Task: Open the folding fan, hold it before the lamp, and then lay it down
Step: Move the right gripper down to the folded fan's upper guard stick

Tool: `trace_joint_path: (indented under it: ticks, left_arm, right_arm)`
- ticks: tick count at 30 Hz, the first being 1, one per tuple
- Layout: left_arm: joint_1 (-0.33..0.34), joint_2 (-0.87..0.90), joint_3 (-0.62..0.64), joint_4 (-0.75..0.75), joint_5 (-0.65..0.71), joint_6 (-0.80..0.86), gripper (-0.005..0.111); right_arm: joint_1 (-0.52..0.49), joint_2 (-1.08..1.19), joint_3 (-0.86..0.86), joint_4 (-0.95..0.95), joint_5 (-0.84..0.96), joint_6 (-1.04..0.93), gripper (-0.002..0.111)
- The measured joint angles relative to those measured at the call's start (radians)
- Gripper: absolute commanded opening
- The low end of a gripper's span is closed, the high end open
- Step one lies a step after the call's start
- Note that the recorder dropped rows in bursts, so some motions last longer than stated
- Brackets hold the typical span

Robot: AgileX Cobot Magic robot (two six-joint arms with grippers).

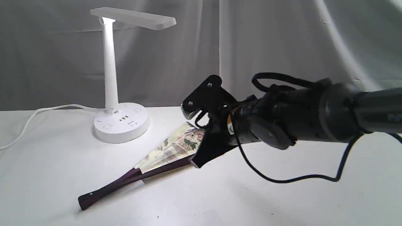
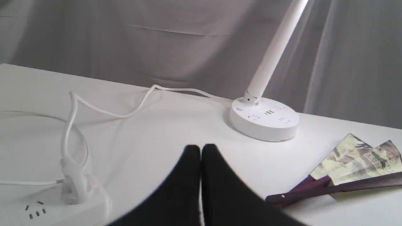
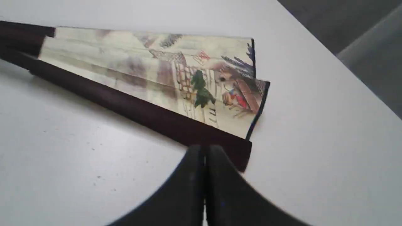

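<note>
Fan: lies flat, only partly spread, two or three cream pleats showing. Painted houses and green trees, black outer edge. Dark maroon guard runs along the near side. Near its outer end it overlaps in view with the closed jaws of the right gripper; how far apart they are, or whether they touch, cannot be told. Ribs gather to a pivot end, far from those jaws.

Lamp: white, upright. Round base with sockets, slim column, flat rectangular head. Stands well ahead of the left gripper, off to one side, and beyond the fan from the right jaws. White cord trails away from the base.
</note>
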Motion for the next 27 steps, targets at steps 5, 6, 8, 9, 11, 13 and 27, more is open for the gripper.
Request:
trace_joint_path:
  ticks: [5,6,8,9,11,13,27]
  left_arm:
    - [0.0,0.0,0.0,0.0,0.0,0.0,0.0]
    - [0.0,0.0,0.0,0.0,0.0,0.0,0.0]
    - [0.0,0.0,0.0,0.0,0.0,0.0,0.0]
    - [0.0,0.0,0.0,0.0,0.0,0.0,0.0]
    - [0.0,0.0,0.0,0.0,0.0,0.0,0.0]
    - [0.0,0.0,0.0,0.0,0.0,0.0,0.0]
    - [0.0,0.0,0.0,0.0,0.0,0.0,0.0]
  right_arm:
    - [0.0,0.046,-0.193,0.108,0.361,0.091,0.0]
    - [0.0,0.055,-0.231,0.142,0.415,0.103,0.0]
    - [0.0,0.084,-0.321,0.237,0.582,0.117,0.0]
    - [0.0,0.098,-0.358,0.289,0.636,0.117,0.0]
    - [0.0,0.125,-0.407,0.401,0.677,0.117,0.0]
    - [0.0,0.144,-0.419,0.518,0.644,0.119,0.0]
    - [0.073,0.287,-0.28,1.084,0.049,0.109,0.0]
